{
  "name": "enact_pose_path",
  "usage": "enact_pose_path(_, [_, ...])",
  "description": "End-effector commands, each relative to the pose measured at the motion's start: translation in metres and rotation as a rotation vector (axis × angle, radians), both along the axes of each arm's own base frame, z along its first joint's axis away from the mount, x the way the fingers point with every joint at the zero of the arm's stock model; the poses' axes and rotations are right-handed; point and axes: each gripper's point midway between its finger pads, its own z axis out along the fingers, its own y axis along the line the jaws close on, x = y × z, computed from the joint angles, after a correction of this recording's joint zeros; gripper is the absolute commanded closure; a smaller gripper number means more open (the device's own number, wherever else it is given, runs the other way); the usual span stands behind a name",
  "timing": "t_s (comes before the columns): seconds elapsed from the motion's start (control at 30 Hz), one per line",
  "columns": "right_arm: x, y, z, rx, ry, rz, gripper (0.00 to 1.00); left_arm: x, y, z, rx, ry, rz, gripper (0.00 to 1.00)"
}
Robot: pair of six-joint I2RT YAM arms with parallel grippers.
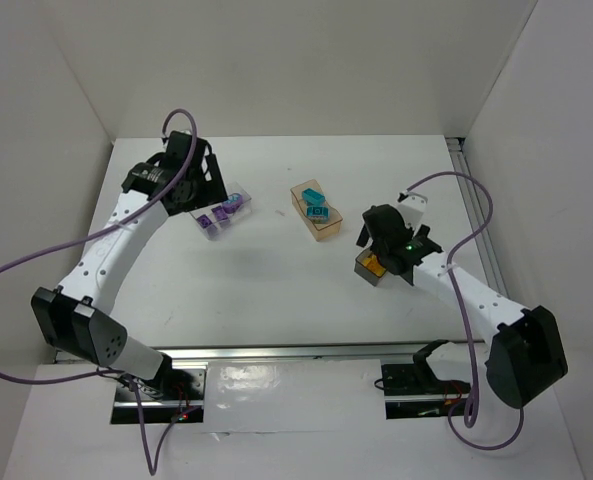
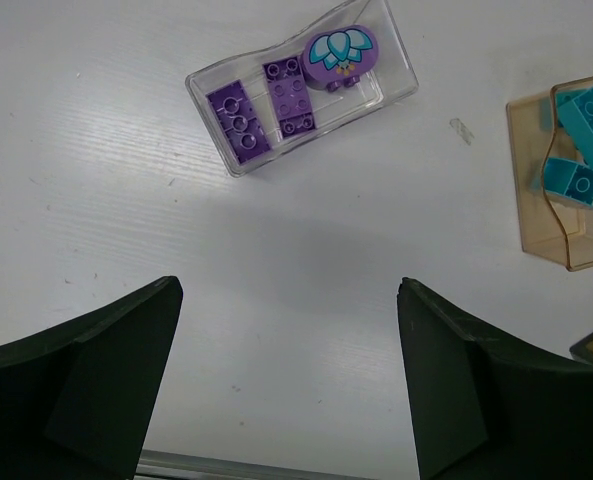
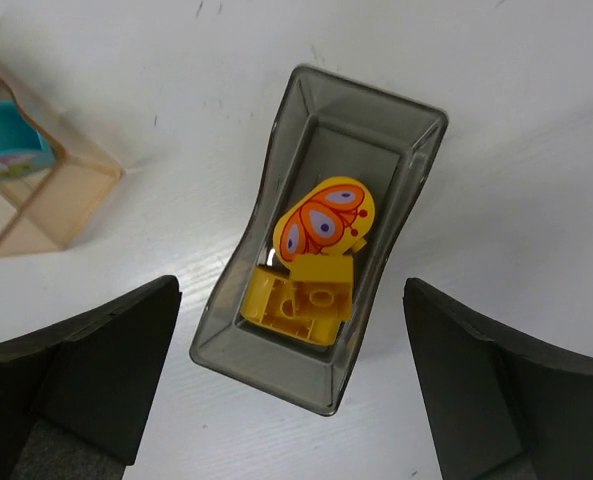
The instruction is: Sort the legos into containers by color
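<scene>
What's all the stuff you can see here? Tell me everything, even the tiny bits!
clear box: one, see-through, far left of the table
purple legos: three, purple, one with a teal flower print, inside the clear box
tan box: one, see-through orange-tan, middle of the table
teal legos: two showing, teal, inside the tan box
grey box: one, smoky dark grey, right side, under the right pincer
yellow legos: at least two, yellow, one with an orange butterfly-like print, inside the grey box
table: one, white
cables: two, purple, one along each arm
left arm, right arm: white and black, bolted at the near edge
left pincer, right pincer: black, both open, empty
</scene>
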Motion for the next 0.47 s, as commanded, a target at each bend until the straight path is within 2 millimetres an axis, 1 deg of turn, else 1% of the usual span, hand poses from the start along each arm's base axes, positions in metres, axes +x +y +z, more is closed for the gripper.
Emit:
enact_pose_path(0.0, [0.007, -0.023, 0.051, -0.014, -0.125, -0.157, 0.00, -0.003, -0.002, 0.026, -0.031, -0.085, -0.010, 0.05])
enact_pose_path(0.03, [0.006, -0.028, 0.058, 0.011, -0.158, -0.225, 0.00, -0.004, -0.001, 0.030, -0.035, -0.096, -0.010, 0.05])
enact_pose_path(0.07, [-0.004, -0.038, 0.056, -0.016, -0.132, -0.273, 0.00, -0.007, 0.000, 0.030, -0.035, -0.097, -0.010, 0.05])
enact_pose_path(0.1, [-0.010, -0.049, 0.066, -0.022, -0.160, -0.342, 0.00, -0.009, 0.000, 0.044, -0.051, -0.146, -0.010, 0.05])
enact_pose_path(0.13, [-0.013, -0.053, 0.072, -0.017, -0.177, -0.365, 0.00, -0.013, -0.001, 0.043, -0.060, -0.144, -0.018, 0.05])
enact_pose_path(0.17, [-0.015, -0.056, 0.072, -0.023, -0.175, -0.377, 0.00, -0.014, 0.000, 0.047, -0.060, -0.164, -0.025, 0.03])
enact_pose_path(0.2, [-0.016, -0.058, 0.078, -0.020, -0.189, -0.389, 0.00, -0.020, 0.000, 0.051, -0.073, -0.176, -0.033, 0.03])
enact_pose_path(0.23, [-0.016, -0.058, 0.080, -0.014, -0.196, -0.389, 0.00, -0.020, 0.000, 0.057, -0.072, -0.197, -0.041, 0.03])
enact_pose_path(0.3, [-0.019, -0.061, 0.079, -0.035, -0.188, -0.389, 0.00, -0.024, 0.001, 0.059, -0.074, -0.206, -0.041, 0.02])
enact_pose_path(0.33, [-0.021, -0.062, 0.078, -0.055, -0.171, -0.379, 0.00, -0.023, 0.001, 0.061, -0.077, -0.215, -0.041, 0.02])
enact_pose_path(0.37, [-0.017, -0.058, 0.080, -0.051, -0.177, -0.354, 0.00, -0.025, 0.002, 0.065, -0.074, -0.227, -0.047, 0.02])
enact_pose_path(0.43, [-0.019, -0.058, 0.074, -0.058, -0.165, -0.336, 0.00, -0.028, -0.001, 0.068, -0.092, -0.232, -0.064, 0.02])
